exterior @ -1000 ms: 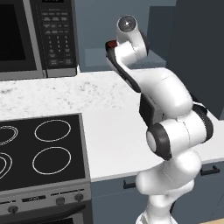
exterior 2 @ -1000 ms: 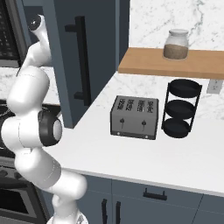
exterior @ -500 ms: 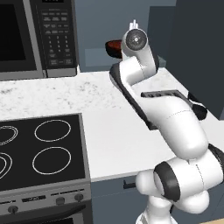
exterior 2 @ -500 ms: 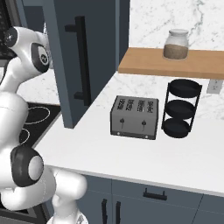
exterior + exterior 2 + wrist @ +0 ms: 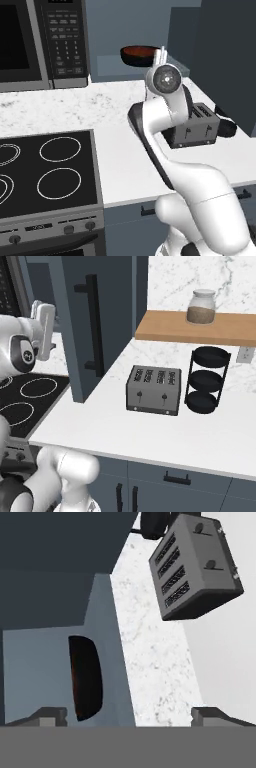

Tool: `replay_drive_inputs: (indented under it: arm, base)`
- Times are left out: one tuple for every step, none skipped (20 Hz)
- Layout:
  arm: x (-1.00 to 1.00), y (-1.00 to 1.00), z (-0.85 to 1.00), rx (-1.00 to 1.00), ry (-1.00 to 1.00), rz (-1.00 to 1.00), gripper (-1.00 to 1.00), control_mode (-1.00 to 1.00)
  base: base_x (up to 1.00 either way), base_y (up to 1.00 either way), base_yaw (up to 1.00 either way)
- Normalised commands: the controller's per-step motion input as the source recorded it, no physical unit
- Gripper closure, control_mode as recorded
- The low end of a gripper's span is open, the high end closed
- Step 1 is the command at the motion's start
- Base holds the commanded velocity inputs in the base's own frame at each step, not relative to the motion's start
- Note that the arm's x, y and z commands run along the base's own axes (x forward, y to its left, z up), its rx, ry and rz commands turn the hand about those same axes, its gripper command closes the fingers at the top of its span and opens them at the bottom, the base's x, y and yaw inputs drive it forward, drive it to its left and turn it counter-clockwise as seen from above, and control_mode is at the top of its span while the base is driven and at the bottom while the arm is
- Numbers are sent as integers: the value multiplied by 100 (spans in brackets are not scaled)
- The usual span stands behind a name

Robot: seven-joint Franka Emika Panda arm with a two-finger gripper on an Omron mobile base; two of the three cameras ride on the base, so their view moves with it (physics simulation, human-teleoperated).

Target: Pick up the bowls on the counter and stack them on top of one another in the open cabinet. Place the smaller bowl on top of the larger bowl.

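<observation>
Left base view: the white marble table (image 5: 75, 107) runs under the open cabinet (image 5: 220, 55), whose niche holds the smaller bowl (image 5: 140, 51), on what may be the larger bowl (image 5: 131, 60). The toaster (image 5: 197, 125) sits behind the arm. In the hand view, the tool (image 5: 127, 714) is spread wide and empty, the smaller bowl just beyond its left finger.

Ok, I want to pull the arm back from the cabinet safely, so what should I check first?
1. Gripper open: ok, fingertips apart, nothing between them.
2. Smaller bowl resting in the cabinet niche: ok.
3. Larger bowl under it: cannot tell, just a dark underside shows.
4. Gripper apart from the cabinet door: ok.
5. Arm apart from the toaster: cannot tell, the arm overlaps it in the left base view.
</observation>
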Motion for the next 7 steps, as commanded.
replay_drive_inputs:
  arm:
    - [-100, 5, -74, 0, -2, 0, -100, -100]
    - [-100, 0, -80, 0, 0, 0, -100, -100]
    - [-100, 0, -88, 0, 0, 0, -100, -100]
    - [-93, 0, -84, 0, 1, 0, -100, -100]
    - [-84, 0, -85, 0, 5, 0, -100, -100]
    - [-76, 0, -91, 0, 10, 0, -100, -100]
    - [-71, 0, -100, 0, 17, 0, -100, -100]
  base:
    - [0, 0, 0]
    - [0, 0, 0]
    - [0, 0, 0]
    - [0, 0, 0]
    - [0, 0, 0]
    - [0, 0, 0]
    - [0, 0, 0]
